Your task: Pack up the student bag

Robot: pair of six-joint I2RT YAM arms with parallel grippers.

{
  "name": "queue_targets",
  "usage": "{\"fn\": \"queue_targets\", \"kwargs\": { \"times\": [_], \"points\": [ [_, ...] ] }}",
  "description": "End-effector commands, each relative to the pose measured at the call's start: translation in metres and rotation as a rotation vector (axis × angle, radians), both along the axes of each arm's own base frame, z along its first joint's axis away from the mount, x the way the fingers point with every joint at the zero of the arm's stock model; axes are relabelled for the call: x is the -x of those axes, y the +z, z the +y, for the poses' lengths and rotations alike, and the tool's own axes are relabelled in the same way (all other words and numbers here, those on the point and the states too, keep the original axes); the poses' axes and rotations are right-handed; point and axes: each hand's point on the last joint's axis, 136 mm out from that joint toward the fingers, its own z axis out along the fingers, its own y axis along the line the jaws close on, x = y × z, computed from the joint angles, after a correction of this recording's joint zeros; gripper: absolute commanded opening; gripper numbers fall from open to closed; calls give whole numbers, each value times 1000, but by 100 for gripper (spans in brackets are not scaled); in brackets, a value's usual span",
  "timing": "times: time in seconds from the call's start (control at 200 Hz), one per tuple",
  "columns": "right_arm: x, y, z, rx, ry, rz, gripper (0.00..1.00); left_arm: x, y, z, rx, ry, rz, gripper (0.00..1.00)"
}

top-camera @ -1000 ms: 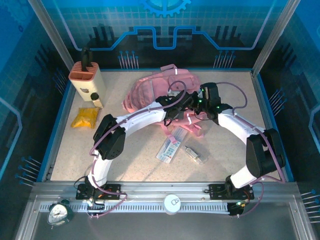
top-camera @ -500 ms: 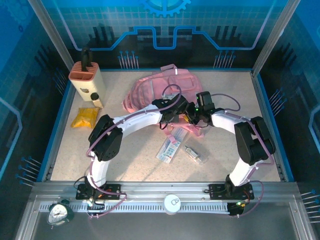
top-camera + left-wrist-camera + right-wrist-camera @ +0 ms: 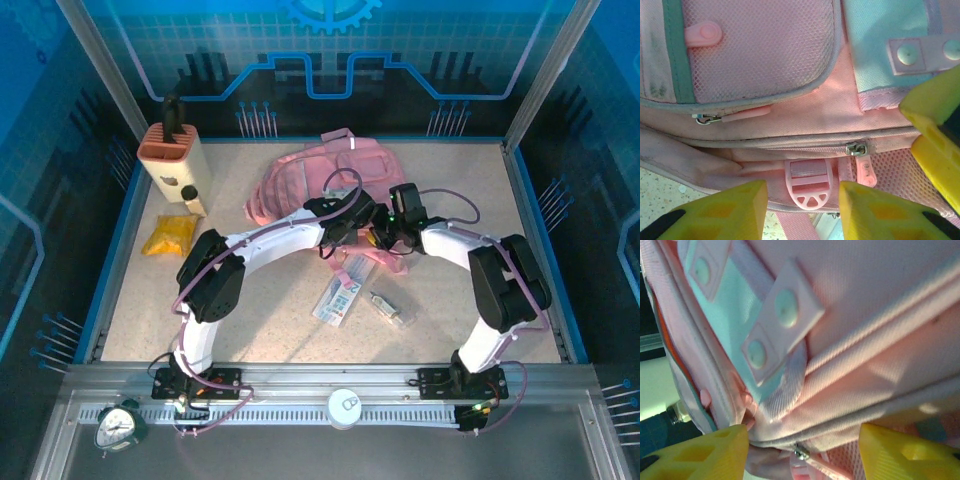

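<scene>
Seen from above, the table is bright and evenly lit from overhead, and the arms cast only soft, short shadows on it. The walls behind glow blue but stay dim. The metal rail at the near edge carries a pale sheen.

The left wrist view is well lit and sharp on the bag ahead of the left end effector, so the mesh weave reads clearly. Its yellow fingers look soft.

In the right wrist view, the fabric beyond the right end effector is fairly sharp, with washed-out highlights. There is a cool teal cast to its upper left and a dark patch at the left edge.
</scene>
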Motion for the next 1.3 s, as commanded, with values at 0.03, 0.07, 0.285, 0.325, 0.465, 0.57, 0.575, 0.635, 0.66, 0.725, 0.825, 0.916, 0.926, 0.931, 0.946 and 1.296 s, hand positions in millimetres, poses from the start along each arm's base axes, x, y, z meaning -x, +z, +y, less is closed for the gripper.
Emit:
{"fn": "queue_targets", "kwargs": {
  "times": [0.03, 0.07, 0.285, 0.325, 0.465, 0.57, 0.575, 0.635, 0.66, 0.725, 0.825, 0.916, 0.926, 0.931, 0.946, 1.296],
  "points": [
    [18, -17, -8, 51, -38, 77, 63, 1, 16, 9, 23, 35, -11, 43],
    [18, -22, -7, 34, -40, 87, 63, 2, 15, 11, 23, 38, -11, 43],
    [2, -40, -5, 42, -44, 117, 58, 5, 15, 11, 36, 41, -4, 43],
    [-3, -40, -5, 38, -51, 107, 54, 5, 15, 12, 36, 42, -4, 43],
    [-13, -28, -9, 53, -73, 65, 38, 8, 16, 12, 42, 34, 0, 43],
    [-18, -15, -11, 45, -81, 30, 26, 10, 20, 9, 60, 23, 2, 42],
    [-18, -15, -10, 44, -81, 28, 26, 10, 20, 9, 61, 22, 2, 42],
    [-21, -7, -9, 29, -79, 2, 21, 11, 21, 4, 84, 3, 8, 42],
    [-22, -3, -8, 21, -78, -7, 19, 12, 21, 4, 89, -1, 13, 42],
    [-22, 7, -7, 3, -78, -26, 13, 15, 23, -1, 104, -20, 16, 41],
    [-25, 28, -2, -30, -64, -74, 8, 18, 24, -10, 130, -47, 23, 41],
    [-23, 42, 1, -52, -55, -101, 7, 19, 23, -19, 145, -65, 34, 40],
    [-22, 43, 1, -54, -55, -104, 7, 18, 23, -19, 146, -66, 33, 41],
    [-22, 43, 1, -54, -56, -105, 7, 18, 23, -19, 145, -66, 33, 41],
    [-22, 45, 1, -58, -56, -108, 7, 18, 22, -20, 145, -65, 35, 40],
    [-22, 55, 10, -110, -44, -131, 6, 2, 21, -38, 176, -101, -22, 46]
  ]
}}
